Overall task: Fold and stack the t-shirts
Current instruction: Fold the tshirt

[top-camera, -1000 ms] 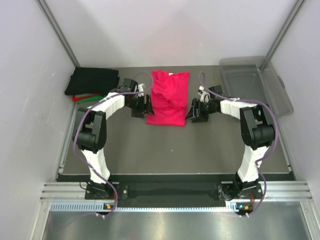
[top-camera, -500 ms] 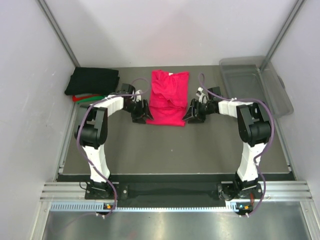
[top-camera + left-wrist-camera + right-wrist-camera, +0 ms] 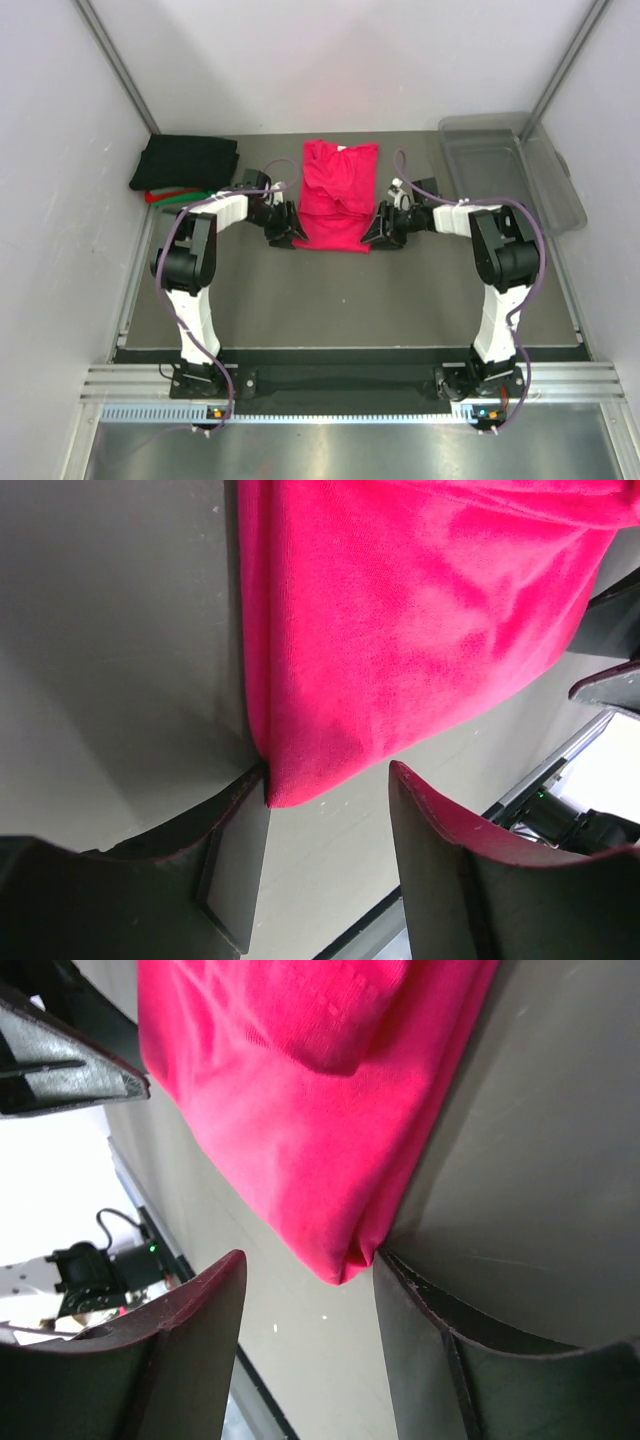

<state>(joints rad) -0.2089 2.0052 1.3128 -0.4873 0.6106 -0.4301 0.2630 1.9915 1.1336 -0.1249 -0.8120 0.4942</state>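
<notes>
pinkish-red t-shirt (image 3: 335, 200) sits mid-back on the worktop (image 3: 340, 300) in the top view. it's folded into a tall strip whose long axis runs from the arms' side toward the back, with the flat hem end pointing at the arms and the bunchier end pointing away. the left tool (image 3: 285, 232) and right tool (image 3: 378, 232) are each parked at a near corner, one per side. far left is the stack, a black t-shirt (image 3: 185, 160) on top with the red and green ones (image 3: 168, 196) peeking out under it. the clear bin (image 3: 510, 165) is off at the far right. in the left wrist view the left tool (image 3: 325, 820) is spread wide with the shirt's corner sitting in the gap. one finger (image 3: 238, 850) is right against the cloth edge and nothing's pinched. the right wrist view is the same deal mirrored: the right tool (image 3: 305, 1305) is wide apart, the corner (image 3: 340, 1265) is between the fingers, and nothing's gripped. my guess is the step is grabbing both near corners to fold the hem end up over the far end. to do it well, get a finger under every layer, close both tools together, lift evenly so the strip doesn't skew, and land the edge square.
</notes>
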